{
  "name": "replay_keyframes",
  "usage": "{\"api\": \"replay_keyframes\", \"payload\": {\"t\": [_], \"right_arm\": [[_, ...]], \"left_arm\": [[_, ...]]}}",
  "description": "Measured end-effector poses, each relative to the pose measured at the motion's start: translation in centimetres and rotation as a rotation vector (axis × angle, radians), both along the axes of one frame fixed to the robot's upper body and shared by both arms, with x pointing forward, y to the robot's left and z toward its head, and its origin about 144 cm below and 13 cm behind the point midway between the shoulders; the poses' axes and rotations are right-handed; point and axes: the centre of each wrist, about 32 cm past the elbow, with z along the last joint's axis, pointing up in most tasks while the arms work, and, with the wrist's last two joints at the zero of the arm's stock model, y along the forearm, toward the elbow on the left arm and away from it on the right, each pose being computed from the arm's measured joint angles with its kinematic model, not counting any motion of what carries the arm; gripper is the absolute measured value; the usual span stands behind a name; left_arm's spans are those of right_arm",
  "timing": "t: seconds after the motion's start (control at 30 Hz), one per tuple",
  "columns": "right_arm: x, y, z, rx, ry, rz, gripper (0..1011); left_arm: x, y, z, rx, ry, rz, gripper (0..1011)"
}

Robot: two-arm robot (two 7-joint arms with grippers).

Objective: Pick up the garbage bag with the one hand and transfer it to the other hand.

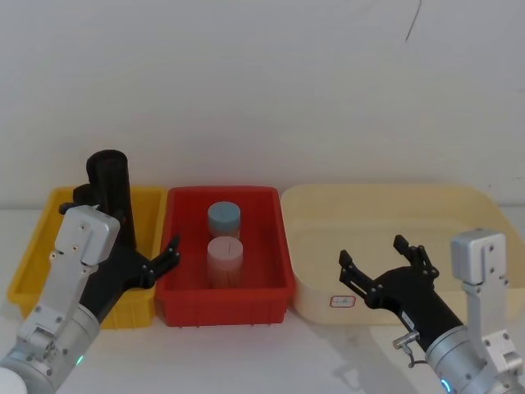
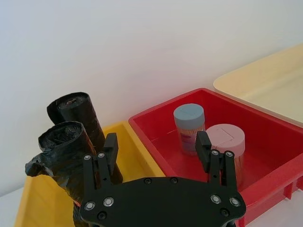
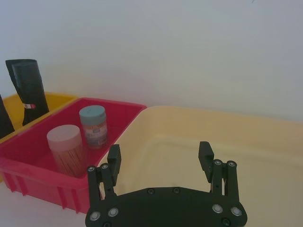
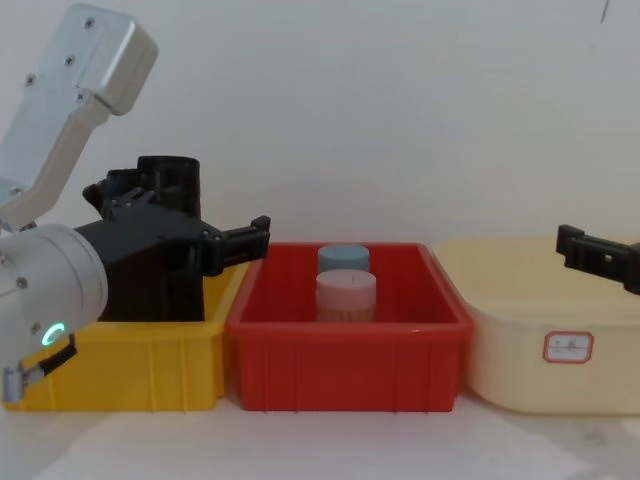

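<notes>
Two black rolls stand side by side in the yellow bin [image 1: 33, 254]. The nearer, crinkled one is the garbage bag [image 2: 59, 151], also at the frame edge in the right wrist view [image 3: 4, 118]. Behind it stands the roll with a red-and-white band [image 3: 28, 87] [image 2: 73, 111]. My left gripper [image 2: 156, 149] [image 1: 127, 220] is open and hovers by the rolls over the edge between the yellow and red bins, with both rolls just outside one finger [image 2: 110, 146]. My right gripper [image 1: 373, 250] [image 3: 161, 151] is open and empty above the beige tub.
The red bin [image 1: 225, 297] in the middle holds a blue-lidded jar [image 1: 223, 218] and a pink-lidded jar [image 1: 224, 256]. A wide beige tub [image 1: 369, 197] with a small label sits on the right. A white wall stands close behind all three.
</notes>
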Motion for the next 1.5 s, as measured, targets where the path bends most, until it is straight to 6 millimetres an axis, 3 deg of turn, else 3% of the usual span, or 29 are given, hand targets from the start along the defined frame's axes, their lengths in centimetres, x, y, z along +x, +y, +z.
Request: {"api": "replay_keyframes", "payload": {"t": [1.07, 1.5], "right_arm": [[0.0, 0.0, 0.0, 0.000, 0.000, 0.000, 1001], [0.0, 0.0, 0.0, 0.000, 0.000, 0.000, 1001]], "left_arm": [[0.0, 0.1, 0.1, -0.004, -0.019, -0.010, 1002], [-2.1, 0.8, -0.4, -0.016, -0.022, 0.004, 1002]]}}
